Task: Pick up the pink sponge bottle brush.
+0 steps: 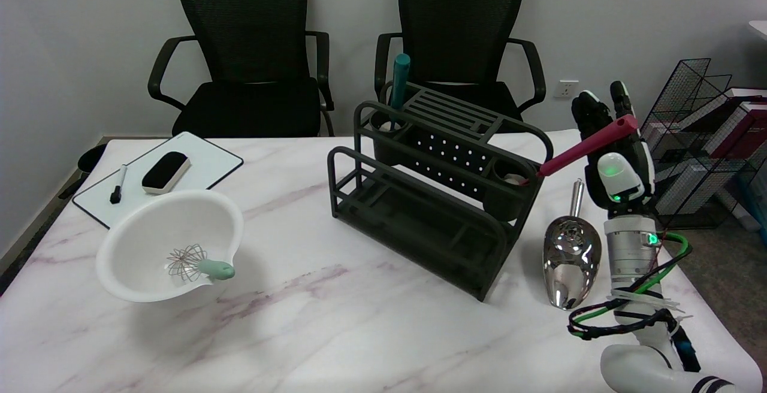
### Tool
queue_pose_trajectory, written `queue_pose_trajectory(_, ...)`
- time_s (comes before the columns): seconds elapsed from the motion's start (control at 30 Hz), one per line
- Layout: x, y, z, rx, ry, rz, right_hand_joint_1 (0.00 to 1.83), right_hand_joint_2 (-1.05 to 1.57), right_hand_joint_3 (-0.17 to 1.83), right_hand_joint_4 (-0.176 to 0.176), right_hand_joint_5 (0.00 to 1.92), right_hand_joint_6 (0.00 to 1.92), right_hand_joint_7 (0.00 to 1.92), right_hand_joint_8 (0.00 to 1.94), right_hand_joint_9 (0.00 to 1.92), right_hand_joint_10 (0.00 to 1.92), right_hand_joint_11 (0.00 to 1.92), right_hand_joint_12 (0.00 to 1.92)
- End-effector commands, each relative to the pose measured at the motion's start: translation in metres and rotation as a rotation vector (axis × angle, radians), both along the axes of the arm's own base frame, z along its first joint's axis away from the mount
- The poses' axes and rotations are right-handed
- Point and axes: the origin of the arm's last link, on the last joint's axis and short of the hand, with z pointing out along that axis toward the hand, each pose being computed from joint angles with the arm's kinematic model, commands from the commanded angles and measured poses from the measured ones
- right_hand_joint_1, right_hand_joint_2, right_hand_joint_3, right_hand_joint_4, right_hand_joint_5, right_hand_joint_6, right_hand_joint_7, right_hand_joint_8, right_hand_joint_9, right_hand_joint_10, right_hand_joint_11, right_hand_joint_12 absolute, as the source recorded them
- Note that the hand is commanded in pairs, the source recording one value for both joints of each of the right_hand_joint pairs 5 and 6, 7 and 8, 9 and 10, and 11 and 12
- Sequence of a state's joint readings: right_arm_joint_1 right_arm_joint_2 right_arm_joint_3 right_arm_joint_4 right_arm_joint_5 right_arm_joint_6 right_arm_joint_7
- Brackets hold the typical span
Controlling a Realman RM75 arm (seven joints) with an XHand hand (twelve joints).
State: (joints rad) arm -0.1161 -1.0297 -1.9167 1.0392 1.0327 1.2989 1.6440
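Observation:
The pink bottle brush stands in the right cup of the black rack. Its pink handle leans out up and to the right, and its sponge end is mostly hidden in the cup. My right hand is raised beside the rack's right end, just behind the upper end of the handle. The fingers point upward and apart. The handle crosses in front of the hand and no finger shows wrapped over it. Whether the hand touches the handle is unclear.
A metal scoop lies on the table beside my forearm. A teal-handled tool stands in the rack's left cup. A white bowl with a whisk, a whiteboard with eraser and marker, two chairs and a wire rack surround.

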Motion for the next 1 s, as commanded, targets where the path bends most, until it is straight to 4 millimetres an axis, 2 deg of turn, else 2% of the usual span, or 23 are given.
queue_pose_trajectory(0.03,0.017,-0.016,0.008,0.046,-0.095,0.035,0.98,-0.18,0.78,0.000,0.10,0.10,0.45,0.45,0.40,0.40,0.25,0.25)
queue_pose_trajectory(0.57,0.028,-0.027,-0.006,0.106,-0.139,0.049,1.03,0.00,0.73,0.000,0.14,0.14,0.43,0.43,0.40,0.40,0.39,0.39)
queue_pose_trajectory(1.0,0.030,-0.029,-0.019,0.176,-0.088,0.027,1.05,0.09,0.86,0.000,0.23,0.23,0.44,0.44,0.42,0.42,0.45,0.45)
